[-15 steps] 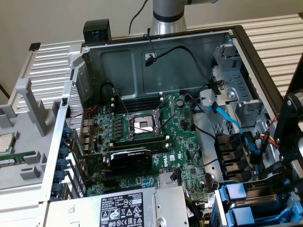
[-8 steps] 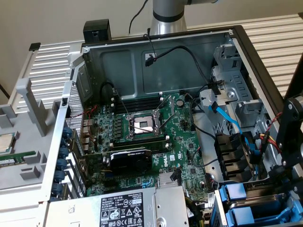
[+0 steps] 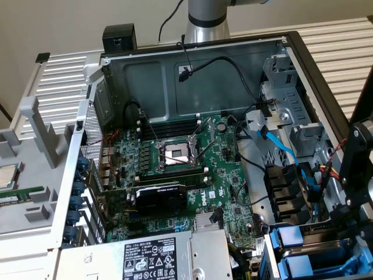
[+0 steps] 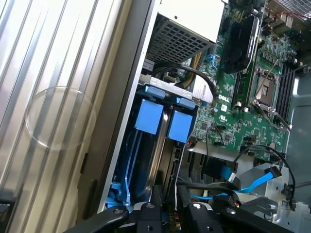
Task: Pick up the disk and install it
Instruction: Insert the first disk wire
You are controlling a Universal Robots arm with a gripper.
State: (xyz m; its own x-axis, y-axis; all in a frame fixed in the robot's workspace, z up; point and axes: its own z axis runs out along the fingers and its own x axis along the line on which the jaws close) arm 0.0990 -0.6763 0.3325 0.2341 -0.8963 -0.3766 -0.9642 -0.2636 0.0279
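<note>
Gripper point(image 4: 170, 196) should pinch narrow across disk point(image 4: 181, 127) side edges. Looks rigid, fairly heavy, shock-sensitive; sides are the right hold.

Fig. 1. My arm point(image 3: 205, 17) stands as a silver column at the far edge of the exterior view. Its black gripper point(image 4: 168, 206) hangs low at that view's right, with its linkages splayed to either side.

Robotics lab bench set up for PC assembly
1 robot arm column point(image 3: 207, 20) rises behind an open desktop computer case point(image 3: 175, 76) with its motherboard point(image 3: 227, 169) bared; beside it a grey slotted fixture point(image 3: 41, 125) holds a loose memory stick point(image 3: 20, 195) and a processor chip point(image 3: 4, 175); plain wall behind
</note>
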